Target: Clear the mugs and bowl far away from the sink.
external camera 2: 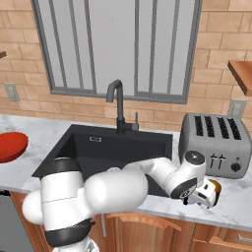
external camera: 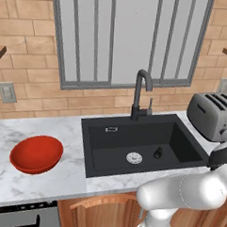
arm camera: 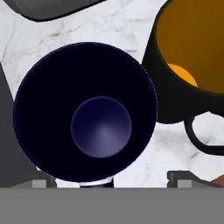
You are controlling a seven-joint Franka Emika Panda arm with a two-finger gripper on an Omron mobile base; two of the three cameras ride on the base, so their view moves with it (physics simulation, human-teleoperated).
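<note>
tan brick wall (external camera: pixel 28 64), grey-framed window (external camera: pixel 128 38), marble counter (external camera: pixel 60 178), wooden cabinets (external camera: pixel 100 213).

Your arm (external camera 2: pixel 123 184) rises from the base at the lower left of the right base view, bends at a bulky white elbow and stretches low and to the right, with the dark-jointed wrist (external camera 2: pixel 189 174) turned downward at its far end. In the left base view you see the same arm (external camera: pixel 186 192) as a thick white link crossing the lower right corner, its dark joint at the right edge. Your gripper (arm camera: pixel 111 181) points straight down, and its two fingertips (arm camera: pixel 181 177) stand spread to their widest, clasping nothing.
</note>
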